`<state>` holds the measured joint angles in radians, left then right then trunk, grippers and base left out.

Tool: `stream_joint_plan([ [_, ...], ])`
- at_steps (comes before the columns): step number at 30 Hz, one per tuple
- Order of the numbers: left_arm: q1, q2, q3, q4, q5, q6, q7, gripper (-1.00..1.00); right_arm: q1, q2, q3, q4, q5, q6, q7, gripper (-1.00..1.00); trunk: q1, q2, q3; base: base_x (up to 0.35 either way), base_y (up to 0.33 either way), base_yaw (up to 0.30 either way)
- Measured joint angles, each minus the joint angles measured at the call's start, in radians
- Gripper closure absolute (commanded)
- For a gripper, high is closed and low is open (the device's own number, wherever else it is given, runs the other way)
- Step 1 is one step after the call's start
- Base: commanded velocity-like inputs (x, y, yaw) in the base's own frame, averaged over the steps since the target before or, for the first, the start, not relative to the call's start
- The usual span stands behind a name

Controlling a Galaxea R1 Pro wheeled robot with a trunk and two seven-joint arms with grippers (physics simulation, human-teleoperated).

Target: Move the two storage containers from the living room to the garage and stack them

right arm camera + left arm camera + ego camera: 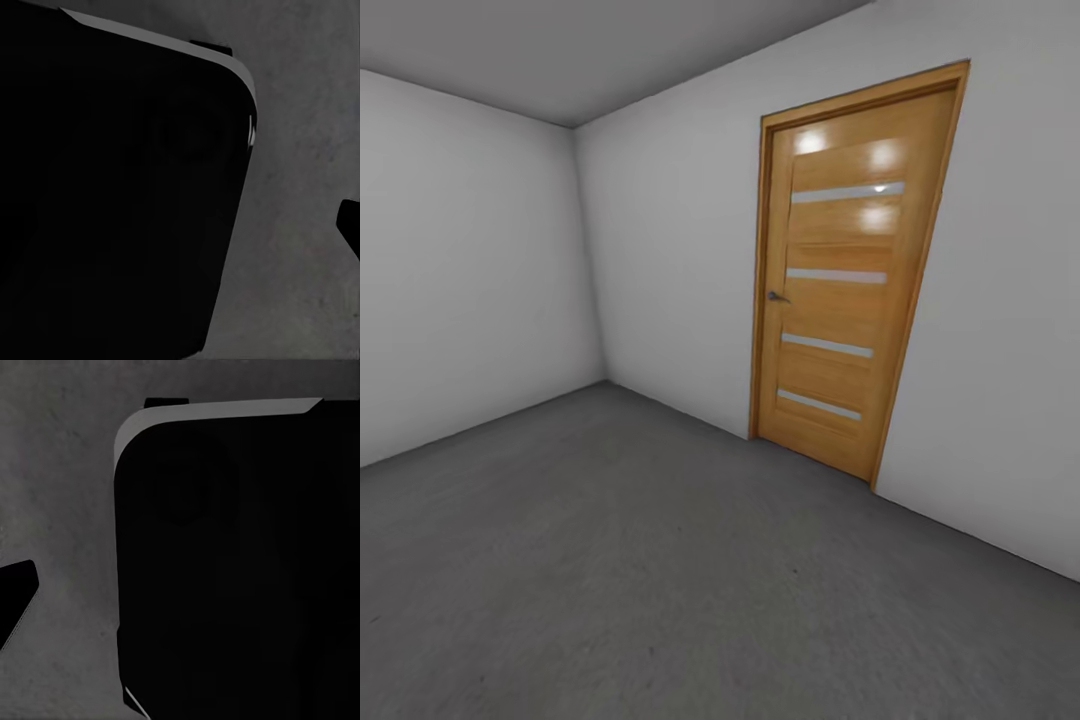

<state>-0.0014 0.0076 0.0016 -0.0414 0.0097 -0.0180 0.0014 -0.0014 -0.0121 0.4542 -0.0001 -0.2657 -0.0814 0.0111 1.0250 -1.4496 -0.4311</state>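
Observation:
The two storage containers are out of view. I am in the garage, a bare room with white walls [470,260] and a dark grey concrete floor [660,570]. The same mottled floor [60,495] lies under the left wrist camera, and the floor [300,247] shows again in the right wrist view. A small black piece [15,600] at the edge of the left wrist view may be a finger. A similar black piece [349,225] sits at the edge of the right wrist view. Neither tells me how the jaws stand.
A shut light-wood door [850,290] with frosted strips and a dark handle [776,297] is set in the wall ahead right. The room's corner [588,260] is ahead left. The robot's black body [240,570] looms in the left wrist view, and the body [112,187] in the right.

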Motion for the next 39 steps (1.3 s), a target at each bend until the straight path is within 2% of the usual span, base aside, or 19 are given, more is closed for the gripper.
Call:
stream_joint_plan([
  [24, 0.000, 0.000, 0.000, 0.000, 0.000, 0.000, 0.000, -1.00, 0.000, 0.000, -0.001, 0.000, 0.000, 0.000, 0.000, -1.00, 0.000, 0.000, 0.019, 0.000, 0.000, -0.244],
  [39, 0.000, 0.000, -0.002, 0.000, 0.000, 0.000, 0.000, -1.00, 0.000, 0.002, 0.001, 0.000, 0.000, 0.000, 0.000, -1.00, 0.000, 0.000, 0.021, 0.000, 0.000, -0.142],
])
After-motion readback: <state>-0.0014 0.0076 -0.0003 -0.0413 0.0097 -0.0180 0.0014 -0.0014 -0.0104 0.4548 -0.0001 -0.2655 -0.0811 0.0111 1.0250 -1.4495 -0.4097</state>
